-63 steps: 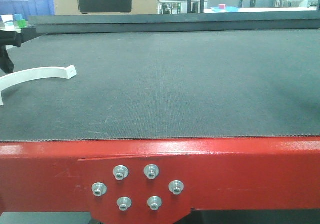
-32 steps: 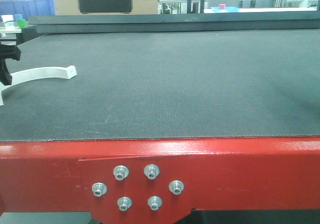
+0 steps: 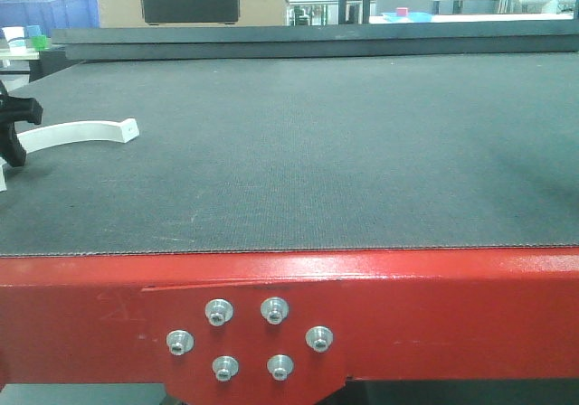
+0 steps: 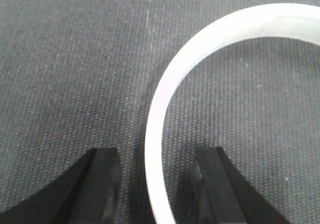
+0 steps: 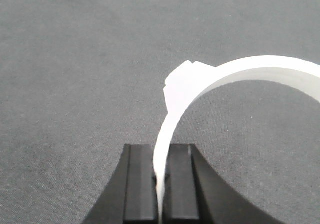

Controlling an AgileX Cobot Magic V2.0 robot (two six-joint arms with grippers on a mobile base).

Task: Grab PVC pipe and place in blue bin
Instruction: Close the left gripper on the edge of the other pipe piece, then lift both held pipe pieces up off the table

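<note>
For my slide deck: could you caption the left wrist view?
Open left gripper straddles the curved white pipe lying on the dark mat, not yet closed.

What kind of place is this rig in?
Probably a factory or lab workcell, not a home: a dark conveyor-style mat on a red bolted steel frame, with a blue bin and cardboard boxes behind it.

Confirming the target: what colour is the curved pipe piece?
White; the curved pipe piece shows best in the left wrist view.
</note>
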